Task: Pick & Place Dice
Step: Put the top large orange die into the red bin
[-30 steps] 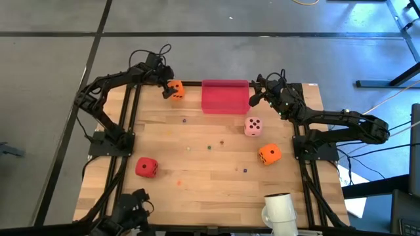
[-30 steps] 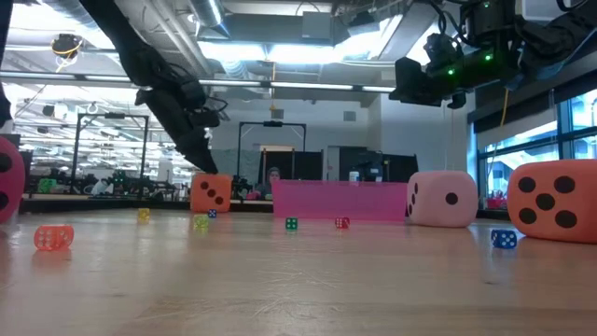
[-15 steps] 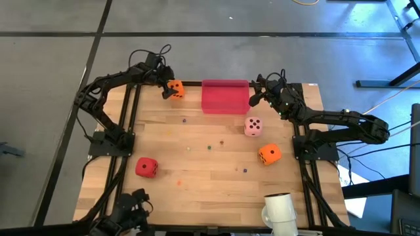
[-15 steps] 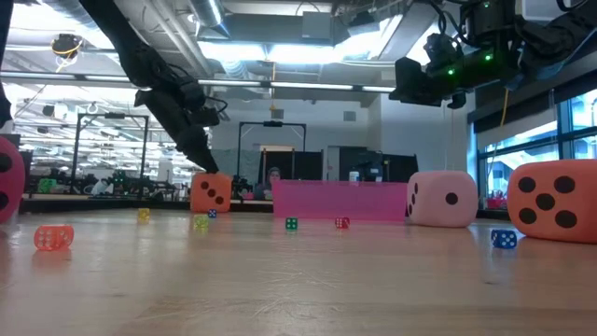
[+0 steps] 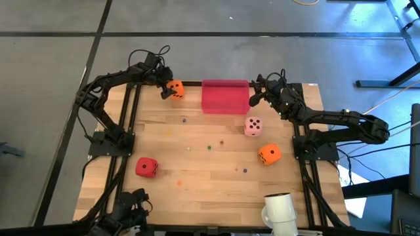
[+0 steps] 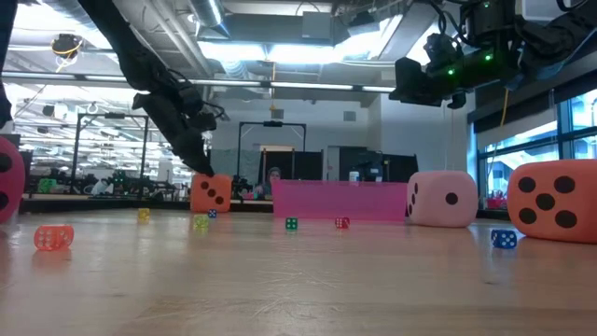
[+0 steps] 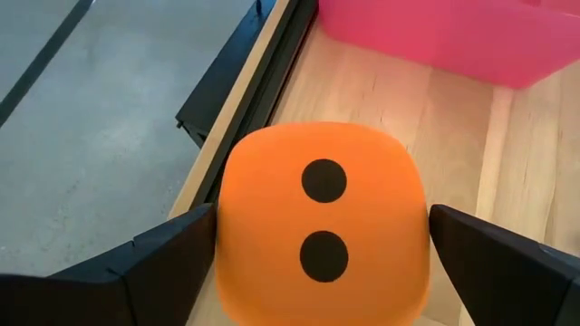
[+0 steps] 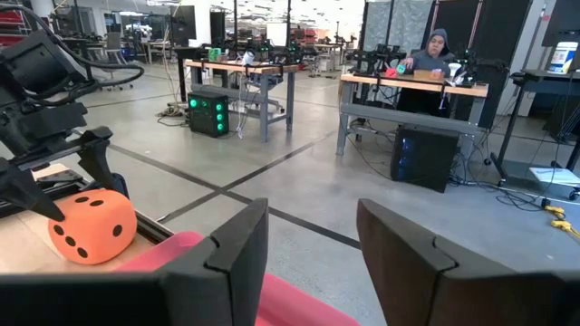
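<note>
An orange die rests on the table's far left corner, next to the pink tray. My left gripper is open and slants down at it, one finger on each side of the die. A pale pink die, a second orange die and a red die sit on the wood untouched. My right gripper hovers level above the tray's far right end, open with nothing between its fingers. My left gripper has its two fingers close against the orange die's left and right sides, coming slanting down from the table's left. Whether they touch it, I cannot tell. The die sits flat on the table, two pips up.
Tiny coloured dice lie scattered over the table's middle. A white cylinder stands at the near right edge. Black frame rails run along both sides. A person sits at a bench far behind the table.
</note>
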